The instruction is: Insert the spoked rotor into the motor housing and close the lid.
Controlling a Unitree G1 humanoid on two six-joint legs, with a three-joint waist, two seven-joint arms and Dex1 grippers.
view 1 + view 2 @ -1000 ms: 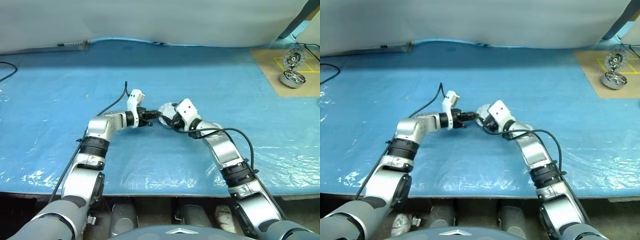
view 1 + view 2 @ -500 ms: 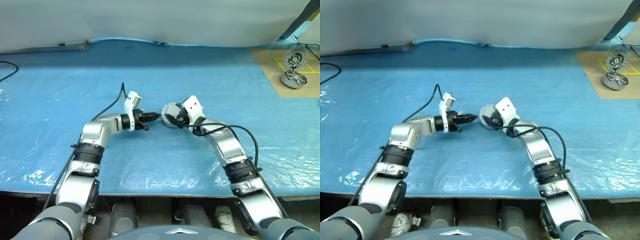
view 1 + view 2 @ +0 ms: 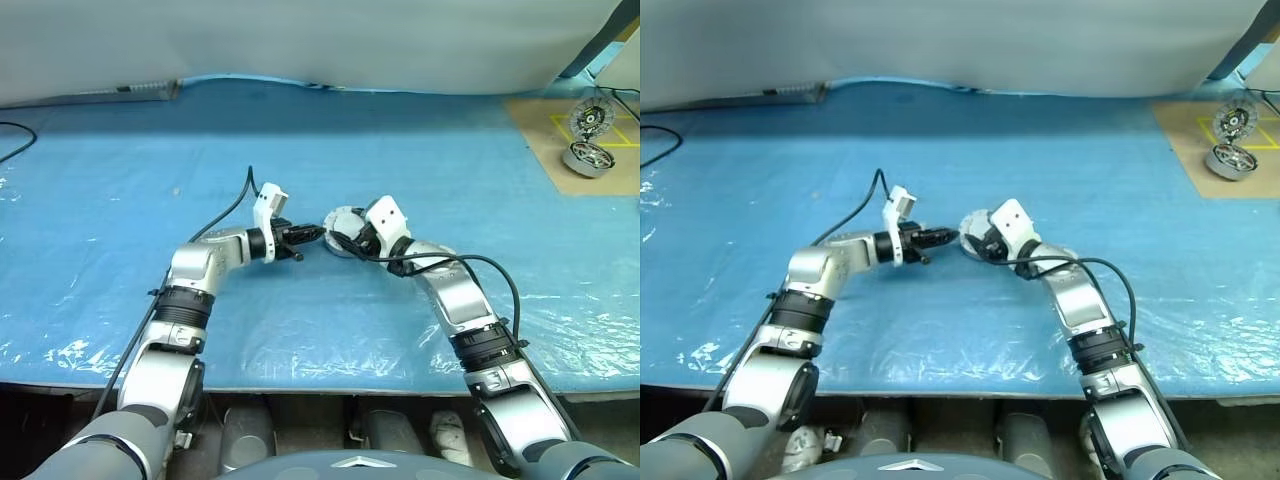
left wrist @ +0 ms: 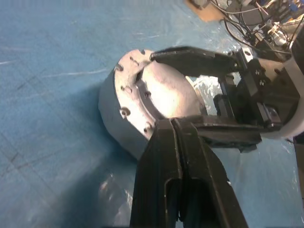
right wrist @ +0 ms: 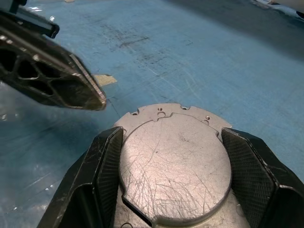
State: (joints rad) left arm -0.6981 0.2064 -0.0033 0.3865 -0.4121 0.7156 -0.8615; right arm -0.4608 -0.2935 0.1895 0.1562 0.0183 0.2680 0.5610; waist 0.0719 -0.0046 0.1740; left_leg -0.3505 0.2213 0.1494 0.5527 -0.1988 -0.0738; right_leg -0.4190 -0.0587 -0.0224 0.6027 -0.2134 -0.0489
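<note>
The motor housing (image 5: 175,156) is a round silver part with a flat, scratched face and small holes in its rim. It sits tilted low over the blue sheet at the table's middle (image 3: 345,217). My right gripper (image 5: 172,135) is shut on the housing, one black finger on each side. My left gripper (image 4: 172,124) is shut, holds nothing, and its tips sit right at the housing's rim (image 3: 318,233). Two small round metal parts (image 3: 585,117) (image 3: 585,158) are at the far right. They are too small to tell which is the spoked rotor and which the lid.
The blue plastic sheet (image 3: 150,200) covers the whole table. A brown cardboard pad (image 3: 545,130) with yellow marks lies at the far right corner under the two small parts. A black cable (image 3: 12,140) runs off the left edge. A pale wall or cloth backs the table.
</note>
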